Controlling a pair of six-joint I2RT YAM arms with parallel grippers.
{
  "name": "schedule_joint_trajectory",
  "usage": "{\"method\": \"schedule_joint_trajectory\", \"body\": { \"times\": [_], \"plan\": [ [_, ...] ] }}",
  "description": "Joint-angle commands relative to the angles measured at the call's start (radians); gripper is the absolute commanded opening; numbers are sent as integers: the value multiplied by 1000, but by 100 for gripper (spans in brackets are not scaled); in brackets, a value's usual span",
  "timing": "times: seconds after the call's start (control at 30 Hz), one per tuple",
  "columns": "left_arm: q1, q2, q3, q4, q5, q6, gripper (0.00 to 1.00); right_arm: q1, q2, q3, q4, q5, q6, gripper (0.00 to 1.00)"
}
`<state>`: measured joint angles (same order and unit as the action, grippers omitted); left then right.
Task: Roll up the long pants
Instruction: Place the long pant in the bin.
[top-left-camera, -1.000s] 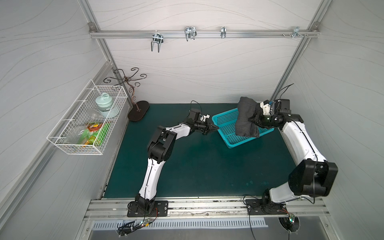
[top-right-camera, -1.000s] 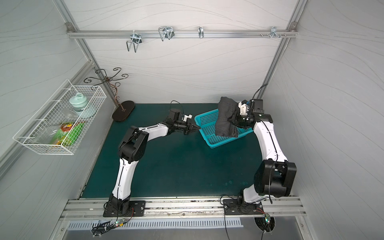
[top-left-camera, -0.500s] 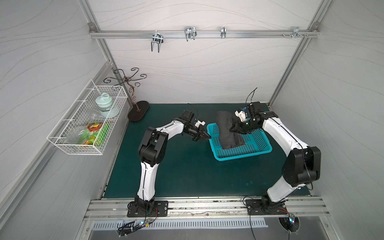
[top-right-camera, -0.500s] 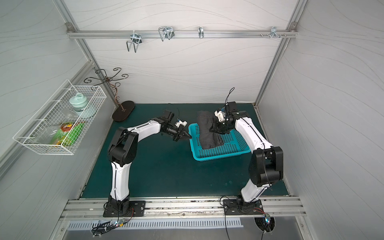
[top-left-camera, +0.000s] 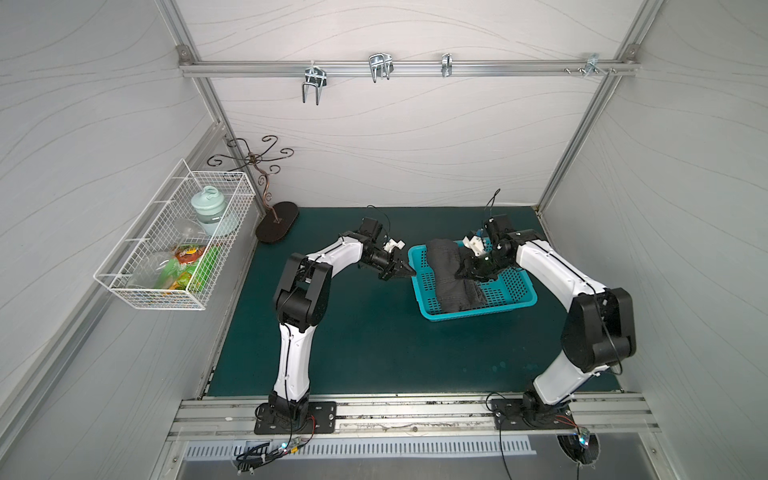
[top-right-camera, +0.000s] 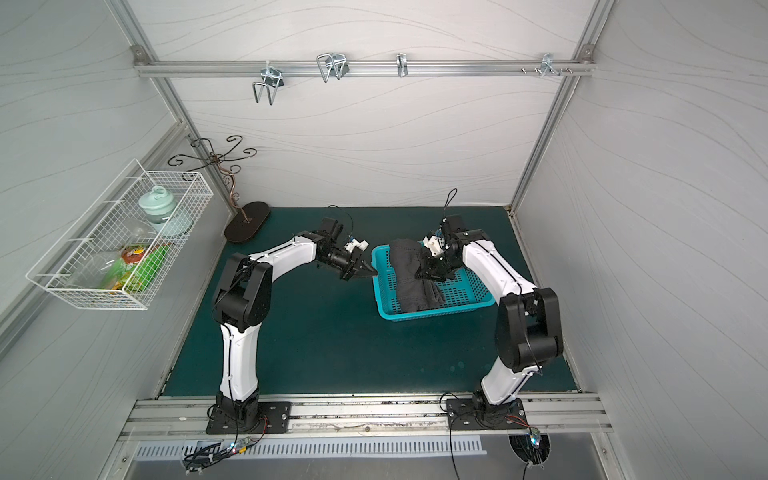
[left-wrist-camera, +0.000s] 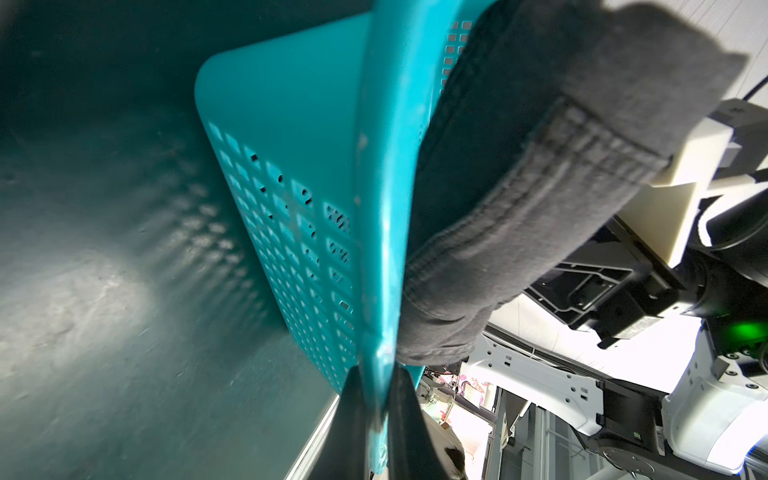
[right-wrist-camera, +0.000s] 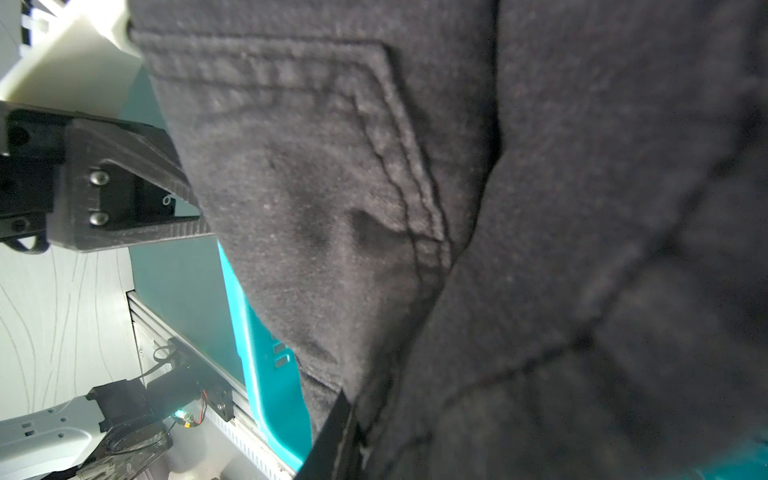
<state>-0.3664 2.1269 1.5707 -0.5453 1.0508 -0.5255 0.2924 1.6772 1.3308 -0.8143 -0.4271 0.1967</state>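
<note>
The long pants (top-left-camera: 451, 278) (top-right-camera: 411, 282) lie as a dark grey bundle in a teal perforated basket (top-left-camera: 478, 313) (top-right-camera: 432, 313) on the green mat, right of centre. My left gripper (top-left-camera: 409, 271) (top-right-camera: 371, 272) is shut on the basket's left rim; in the left wrist view its jaws (left-wrist-camera: 376, 374) pinch the teal rim (left-wrist-camera: 386, 166), with the pants (left-wrist-camera: 519, 166) just behind. From the right, my right gripper (top-left-camera: 467, 272) (top-right-camera: 424, 274) is shut on the pants' cloth. The right wrist view is filled with denim and a stitched pocket (right-wrist-camera: 415, 208); only one finger (right-wrist-camera: 334, 434) shows.
A white wire basket (top-left-camera: 174, 245) with a jar and snack bags hangs on the left wall. A curly metal stand on a dark oval base (top-left-camera: 277, 226) sits at the back left. A rail with hooks (top-left-camera: 380, 66) spans the back wall. Walls close in on both sides.
The basket has slid from the back right toward the middle of the mat and settled flat, held by my left gripper. The pants have come down into it with my right gripper.
</note>
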Motion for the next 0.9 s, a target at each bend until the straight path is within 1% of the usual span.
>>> {"method": "schedule_joint_trajectory", "body": {
  "times": [0.0, 0.27, 0.6, 0.87],
  "plan": [
    [5, 32, 23, -38, -126, 0, 0, 23, 23, -4, 34, -57, 20, 0],
    [4, 20, 15, -6, -141, -27, 0, 48, 73, -31, 31, -85, 18, 0],
    [3, 10, 20, 20, -153, -64, 0, 74, 226, -11, 71, -97, 26, 0],
    [3, 6, 28, 12, -161, -65, 0, 102, 324, 27, 69, -51, 27, 0]
  ]
}}
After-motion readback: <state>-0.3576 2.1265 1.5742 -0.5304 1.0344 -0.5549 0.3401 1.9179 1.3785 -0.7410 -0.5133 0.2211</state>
